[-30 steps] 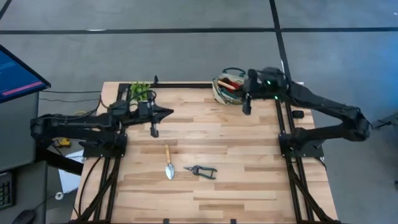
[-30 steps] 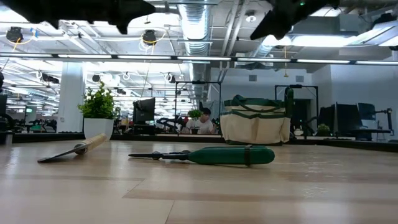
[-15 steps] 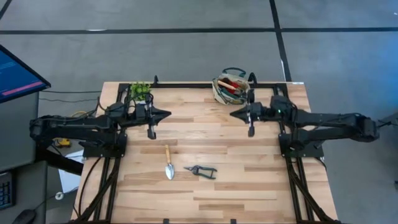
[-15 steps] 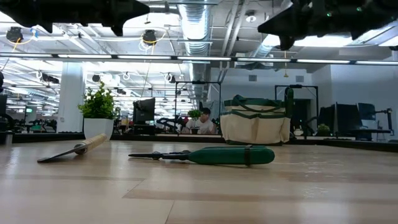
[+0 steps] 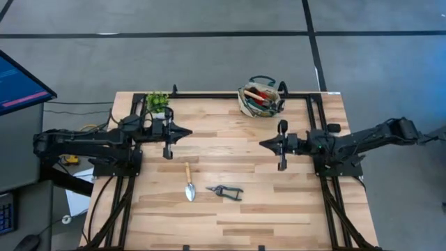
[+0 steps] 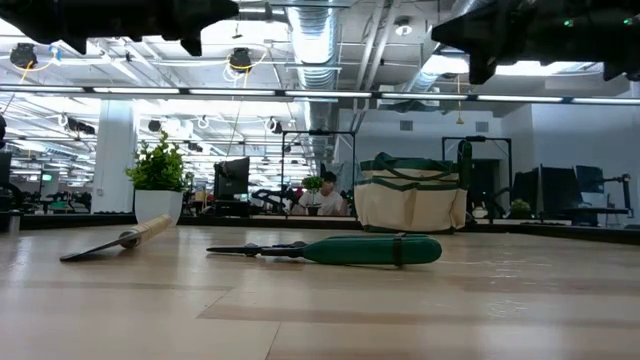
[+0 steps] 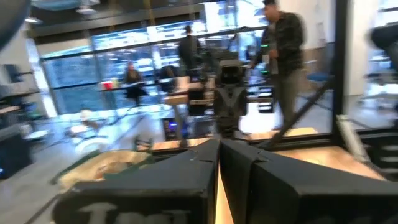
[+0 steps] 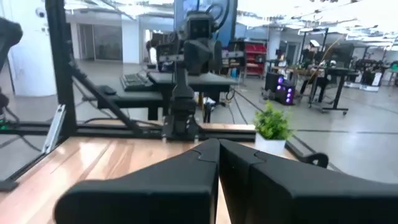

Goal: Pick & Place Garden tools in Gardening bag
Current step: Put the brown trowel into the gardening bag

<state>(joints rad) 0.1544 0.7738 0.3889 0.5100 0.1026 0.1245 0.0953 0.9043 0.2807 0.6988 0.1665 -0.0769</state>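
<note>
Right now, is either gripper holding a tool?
No. In the high view the left gripper and right gripper are shut and empty; trowel and pruners lie on the table.

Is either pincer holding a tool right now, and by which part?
Nothing is held: the left pincer and right pincer are both shut and empty, above the table.

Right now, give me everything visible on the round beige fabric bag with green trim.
The round beige fabric bag with dark green trim stands upright at the table's far edge, right of centre. Its open mouth shows red and dark items inside, and green loop handles rise above the rim. In the low view green bands cross its side. Neither gripper touches it.
</note>
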